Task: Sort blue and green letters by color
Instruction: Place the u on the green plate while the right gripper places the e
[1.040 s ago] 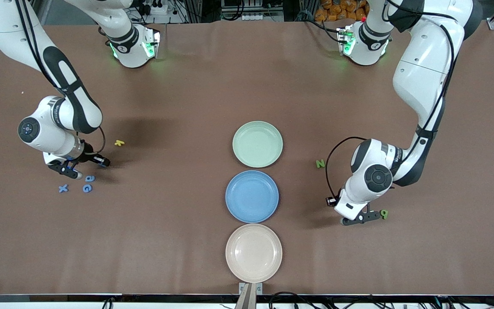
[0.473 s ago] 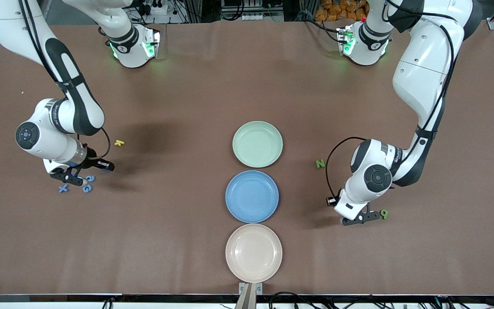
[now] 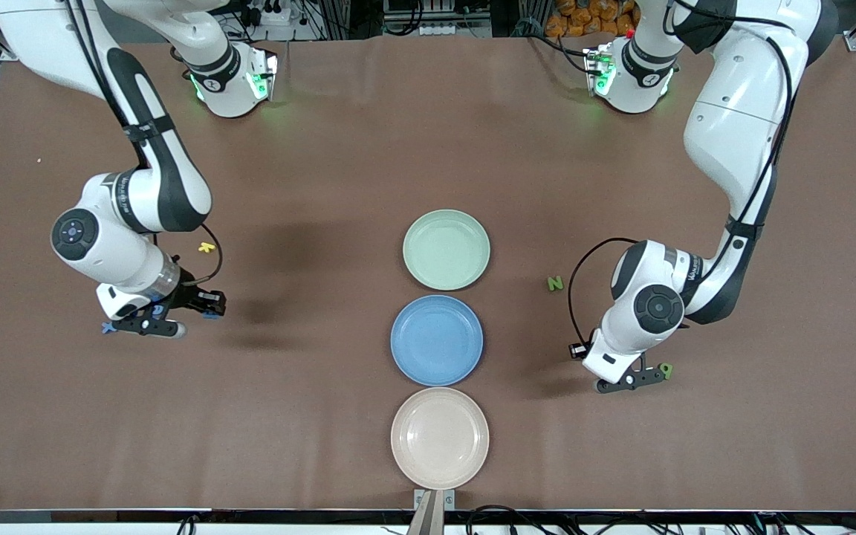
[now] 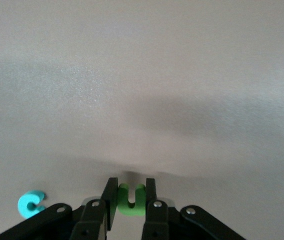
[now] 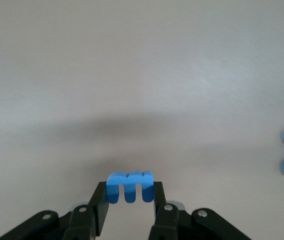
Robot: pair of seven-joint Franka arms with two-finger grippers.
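L gripper [image 4: 130, 200] pinching green letter [image 4: 130, 199], R gripper [image 5: 130, 196] gripping blue letter [image 5: 130, 186]

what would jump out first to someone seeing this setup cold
Three round plates line up down the middle of the table: the green plate farthest from the front camera, the blue plate next, the beige plate nearest. At the left arm's end, the left end effector is shut on a green letter. At the right arm's end, the right end effector is shut on a blue letter.

Brown-covered table [image 3: 428, 134], dark cluttered edge above.
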